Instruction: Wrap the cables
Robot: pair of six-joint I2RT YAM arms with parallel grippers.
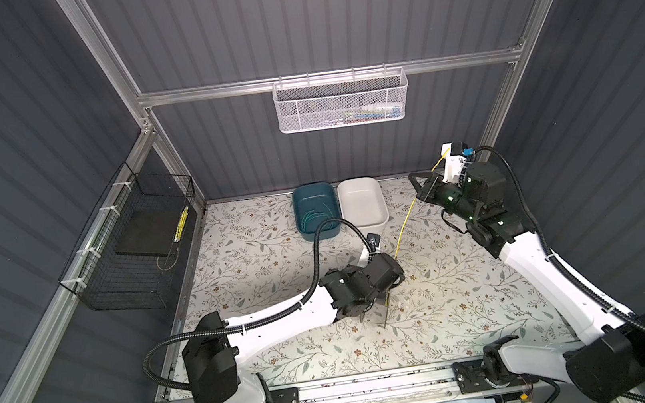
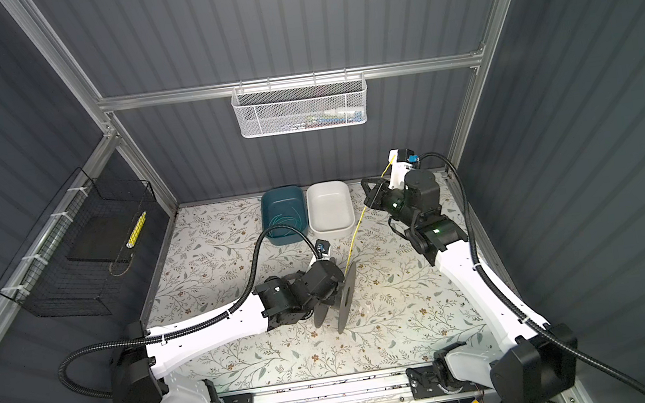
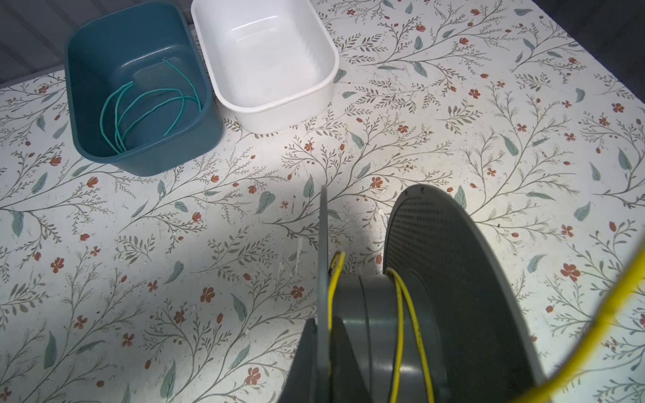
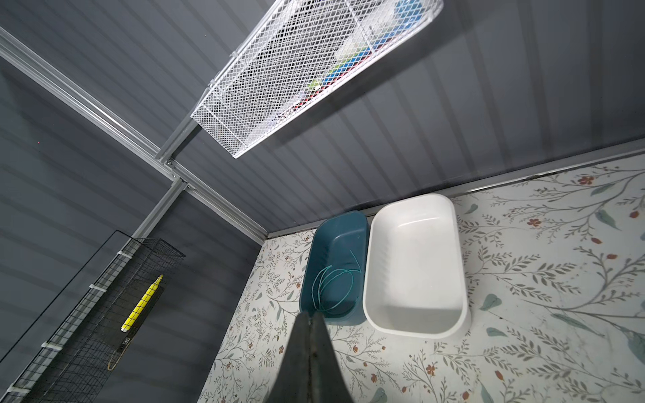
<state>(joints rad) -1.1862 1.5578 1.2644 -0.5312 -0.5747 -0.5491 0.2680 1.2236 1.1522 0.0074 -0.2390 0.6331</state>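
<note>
A grey spool (image 3: 453,279) (image 2: 347,295) stands on edge on the floral table. My left gripper (image 3: 323,324) is shut on its thin near flange. A few turns of the yellow cable (image 3: 401,314) lie round the hub. From there this cable (image 1: 405,221) (image 2: 356,236) rises taut to my right gripper (image 1: 422,190) (image 2: 372,194), which is raised at the back right and shut on it. In the right wrist view that gripper (image 4: 310,317) shows its jaws pressed together, and the yellow cable does not show there. The teal cable (image 3: 150,104) (image 4: 335,282) lies in loose loops in the teal bin (image 3: 146,164).
An empty white bin (image 1: 363,206) stands next to the teal bin (image 1: 303,230) at the back of the table. A white mesh basket (image 1: 342,101) hangs on the back wall. A black wire basket (image 1: 129,243) with a yellow stick (image 1: 181,224) hangs on the left wall.
</note>
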